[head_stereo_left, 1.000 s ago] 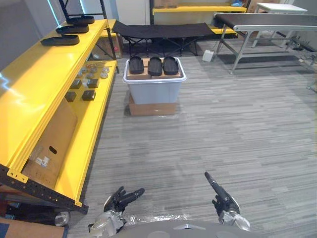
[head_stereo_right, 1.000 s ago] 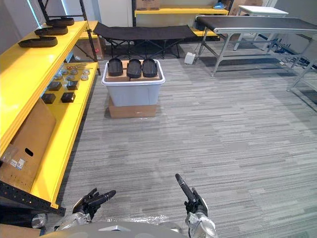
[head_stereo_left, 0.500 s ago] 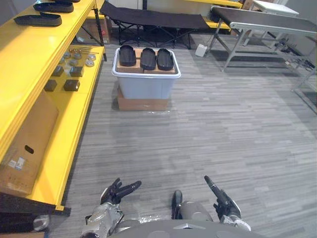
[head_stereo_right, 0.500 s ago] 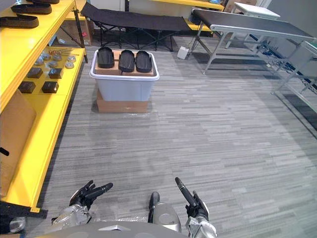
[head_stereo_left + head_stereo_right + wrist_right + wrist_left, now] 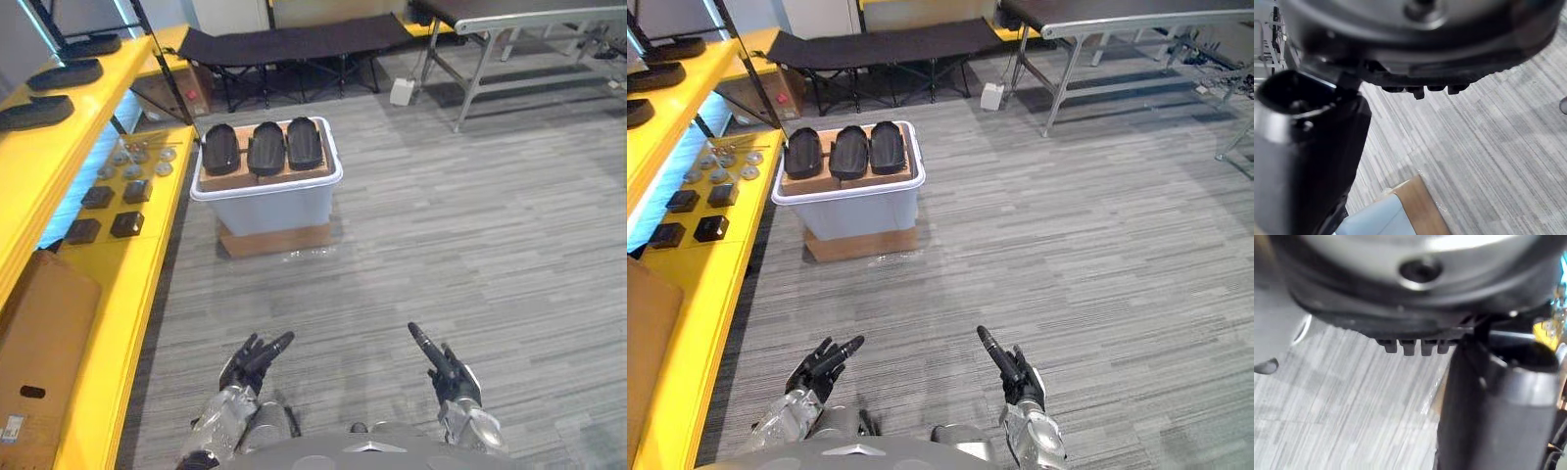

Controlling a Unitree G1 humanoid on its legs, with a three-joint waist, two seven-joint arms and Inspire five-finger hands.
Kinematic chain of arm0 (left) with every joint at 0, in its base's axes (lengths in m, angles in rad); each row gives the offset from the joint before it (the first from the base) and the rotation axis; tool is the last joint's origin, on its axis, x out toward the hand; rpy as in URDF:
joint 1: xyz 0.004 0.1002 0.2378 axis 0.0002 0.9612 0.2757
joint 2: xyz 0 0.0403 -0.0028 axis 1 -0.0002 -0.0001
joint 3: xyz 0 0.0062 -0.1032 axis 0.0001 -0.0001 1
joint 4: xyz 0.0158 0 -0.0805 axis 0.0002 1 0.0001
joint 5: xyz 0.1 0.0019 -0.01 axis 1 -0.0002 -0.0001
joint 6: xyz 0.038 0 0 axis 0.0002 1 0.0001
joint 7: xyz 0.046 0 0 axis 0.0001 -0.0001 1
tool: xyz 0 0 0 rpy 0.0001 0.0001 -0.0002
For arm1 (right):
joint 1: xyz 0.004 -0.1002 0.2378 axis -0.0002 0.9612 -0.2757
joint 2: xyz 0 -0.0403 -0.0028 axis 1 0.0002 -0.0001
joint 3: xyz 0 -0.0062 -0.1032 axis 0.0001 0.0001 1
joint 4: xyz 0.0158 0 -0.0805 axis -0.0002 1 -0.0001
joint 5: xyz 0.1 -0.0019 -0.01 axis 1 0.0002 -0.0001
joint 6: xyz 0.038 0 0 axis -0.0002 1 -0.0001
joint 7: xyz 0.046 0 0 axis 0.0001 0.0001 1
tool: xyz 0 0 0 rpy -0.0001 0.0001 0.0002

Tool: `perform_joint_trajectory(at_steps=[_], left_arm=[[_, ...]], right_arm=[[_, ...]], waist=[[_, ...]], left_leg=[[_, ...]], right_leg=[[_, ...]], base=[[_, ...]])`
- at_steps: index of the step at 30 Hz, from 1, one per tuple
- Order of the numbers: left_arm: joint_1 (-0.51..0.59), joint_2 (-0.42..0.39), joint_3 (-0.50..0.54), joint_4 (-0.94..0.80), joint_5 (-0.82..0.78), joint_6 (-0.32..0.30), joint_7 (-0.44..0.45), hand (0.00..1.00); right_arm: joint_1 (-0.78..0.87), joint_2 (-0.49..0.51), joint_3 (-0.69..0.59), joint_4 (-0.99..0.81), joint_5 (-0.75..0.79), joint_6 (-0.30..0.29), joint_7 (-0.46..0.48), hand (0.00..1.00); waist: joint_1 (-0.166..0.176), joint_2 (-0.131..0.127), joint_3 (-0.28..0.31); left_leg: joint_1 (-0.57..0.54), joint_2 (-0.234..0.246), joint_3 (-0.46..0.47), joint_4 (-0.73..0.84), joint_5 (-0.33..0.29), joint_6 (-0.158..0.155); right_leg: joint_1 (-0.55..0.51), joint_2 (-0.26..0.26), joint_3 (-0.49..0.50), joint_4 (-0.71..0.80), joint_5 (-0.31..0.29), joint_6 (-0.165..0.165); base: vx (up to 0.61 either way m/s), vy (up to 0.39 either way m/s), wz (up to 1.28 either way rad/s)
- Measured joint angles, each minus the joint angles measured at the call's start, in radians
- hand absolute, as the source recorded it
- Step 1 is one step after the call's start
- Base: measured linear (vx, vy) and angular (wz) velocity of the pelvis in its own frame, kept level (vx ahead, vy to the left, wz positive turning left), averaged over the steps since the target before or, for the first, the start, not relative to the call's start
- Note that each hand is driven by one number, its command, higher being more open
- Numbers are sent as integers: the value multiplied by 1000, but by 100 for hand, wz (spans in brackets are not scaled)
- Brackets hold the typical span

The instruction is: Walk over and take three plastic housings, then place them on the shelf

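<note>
Three black plastic housings [image 5: 262, 147] lie side by side on cardboard on top of a pale grey bin [image 5: 269, 204], which stands on a flat cardboard box on the floor ahead. More black housings [image 5: 39, 111] rest on the top level of the yellow shelf [image 5: 20, 186] on the left. My left hand [image 5: 253, 360] hovers low in front of me, fingers straight and holding nothing. My right hand [image 5: 439, 366] is beside it, also open and empty, fingers pointing forward. Both hands are well short of the bin.
The yellow shelf's lower level [image 5: 137, 264] carries small black blocks [image 5: 105, 211], round metal parts [image 5: 137, 157] and a brown cardboard sheet [image 5: 34, 343]. A black folding cot [image 5: 284, 44] and a metal-legged table [image 5: 509, 39] stand at the back. Grey striped floor [image 5: 470, 225] lies open to the right.
The whole view has shifted and the bin now sits closer and more to the left, so the camera has moved. Both hands stay open and low.
</note>
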Motion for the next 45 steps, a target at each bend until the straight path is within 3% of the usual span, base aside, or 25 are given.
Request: perform_joint_trajectory(at_steps=[2, 4, 5, 6, 7, 8, 9, 10, 12, 13, 16, 18, 21, 25, 26, 27, 28, 29, 30, 32, 35, 37, 39, 40, 45], left_arm=[[-1, -9, -9, -5, 0, -5, -2, 100], [4, -2, -10, -6, 0, -14, -4, 100], [7, 6, -9, -6, 1, -24, -6, 100], [9, 11, -9, -6, 1, -34, -8, 100], [9, 20, -7, -6, 1, -38, -13, 100], [10, 27, -7, -6, 1, -37, -14, 100], [10, 32, -5, 1, 0, -39, -15, 100], [12, 34, -5, 14, 0, -41, -14, 100], [12, 44, -11, 16, -2, -41, -12, 100], [16, 59, -27, 27, -2, -41, -4, 100], [27, 75, -54, 28, -2, -40, -2, 100], [2, 82, -56, 27, 0, -34, -2, 100], [-22, 93, -57, 27, -2, -34, 0, 100], [1, 90, -55, 15, -8, -40, 5, 100], [4, 78, -55, 15, -14, -39, 15, 100], [29, 48, -53, 5, -45, -39, 23, 100], [46, 42, -46, -9, -47, -40, 24, 100], [50, 29, -37, -20, -48, -40, 24, 100], [55, -2, -39, -31, -41, -36, 32, 100], [58, -5, -45, -49, -10, -36, 38, 100], [49, -3, -69, -82, 87, -49, 39, 100], [39, 0, -104, -127, 137, -63, 35, 100], [33, 2, -142, -149, 166, -65, 33, 100], [38, 3, -167, -156, 166, -61, 32, 100], [49, 117, -210, -162, 205, -21, 17, 100]], right_arm=[[8, -13, 5, 1, 1, 1, -7, 100], [25, -16, 25, 10, 1, 6, -24, 100], [30, -12, 40, 10, 1, 6, -24, 100], [31, -11, 53, 10, 2, 7, -25, 100], [30, -7, 64, 10, 2, 10, -25, 100], [32, -3, 64, 12, 4, 14, -25, 100], [19, -1, 62, 40, 6, 23, -24, 100], [6, 1, 62, 50, 6, 26, -24, 100], [-3, 22, 62, 57, 5, 26, -23, 100], [0, 44, 63, 73, 6, 29, -18, 100], [4, 55, 63, 79, 45, 27, -11, 100], [3, 54, 61, 79, 44, 27, -15, 100], [13, 58, 38, 79, 45, 23, -13, 100], [53, 64, 34, 77, 48, 21, -15, 100], [53, 61, 27, 77, 52, 30, -23, 100], [52, 43, 19, 69, 52, 45, -41, 100], [51, 35, 19, 65, 54, 47, -49, 100], [47, 33, 15, 65, 56, 47, -61, 100], [43, 23, 11, 57, 64, 47, -74, 100], [47, 21, 6, 56, 49, 47, -88, 100], [38, 17, 0, 8, 32, 44, -112, 100], [31, 15, -12, -74, 7, 42, -139, 100], [16, -12, -12, -130, -33, 34, -158, 100], [10, -42, -1, -160, -62, 16, -175, 100], [-25, -53, 2, -209, -147, -5, -224, 100]], waist=[[1, 29, 23], [7, 42, 31], [11, 39, 30], [12, 25, 31], [17, 0, 26], [22, -16, 18], [26, -24, -1], [22, -24, -1], [23, -26, 0], [27, -42, 7], [19, -42, 8], [21, -35, 12], [19, -37, 16], [22, -82, -15], [18, -69, -22], [11, -32, -51], [11, -10, -60], [9, -1, -50], [4, 19, -39], [9, 23, -32], [16, 26, -31], [18, 21, -27], [15, 26, -29], [15, 52, -30], [9, -51, -28]], left_leg=[[-9, -12, -34, -159, 100, -15], [5, -3, -15, -168, 216, 19], [24, -18, 15, -168, 253, 60], [29, -36, 31, -159, 265, 84], [26, -69, 48, -118, 239, 140], [25, -91, 60, -99, 217, 163], [35, -118, 81, -77, 156, 186], [44, -120, 81, -72, 134, 193], [98, -132, 79, -86, 106, 188], [162, -134, 77, -88, 86, 189], [241, -120, 46, -128, 71, 178], [254, -97, 6, -138, 56, 156], [287, -57, -65, -109, -1, 122], [330, -48, -128, -9, -137, 67], [332, -28, -141, 7, -162, 50], [351, 32, -138, 7, -177, 13], [341, 50, -139, 46, -181, -1], [289, 76, -136, 182, -169, 3], [172, 132, -141, 445, -70, 23], [108, 174, -134, 588, -60, 4], [93, 159, -73, 398, -88, 9], [68, 116, -75, 132, -58, -1], [70, 81, -112, -61, 76, -3], [79, 86, -122, -104, 201, -11], [165, -37, -98, -250, 229, 37]], right_leg=[[39, 13, -5, -2, -32, 8], [74, 15, 0, 7, -76, 25], [82, -11, 5, 37, -127, 34], [77, -35, 8, 72, -165, 43], [69, -78, 8, 116, -216, 55], [68, -103, 8, 133, -232, 66], [15, -143, 18, 298, -261, 99], [-66, -161, 17, 473, -239, 145], [-182, -202, 13, 740, -177, 226], [-225, -222, -16, 821, -207, 177], [-260, -209, -114, 617, -242, 163], [-303, -179, -112, 394, -215, 192], [-350, -147, -20, 129, -49, 216], [-345, -155, 28, 137, -3, 180], [-355, -140, 27, 171, 49, 150], [-361, -97, 1, 205, 54, 139], [-358, -77, -15, 205, 54, 135], [-348, -68, -26, 218, 55, 121], [-285, -44, -42, 184, 43, 89], [-197, -25, -45, 145, 41, 59], [-115, -34, -37, 83, 37, 53], [-104, -61, -34, 66, 29, 66], [-103, -80, -19, 72, 6, 102], [-101, -73, -2, 76, -11, 125], [-88, -188, -11, 85, -33, 182]], base=[[219, 163, 10], [215, 226, 4], [253, 230, 3], [341, 252, 3], [309, 202, -1], [380, 167, -19], [406, 173, -17], [412, 176, -15], [351, 175, -1], [455, 161, 6], [342, 57, 28], [321, -26, 48], [295, -136, 57], [339, -298, 51], [452, -375, 25], [457, -344, 18], [556, -374, 10], [439, -291, 16], [427, -290, 23], [435, -245, 4], [427, -134, -22], [326, 23, -9], [269, 142, -24], [197, 169, -32], [178, 172, 1]])
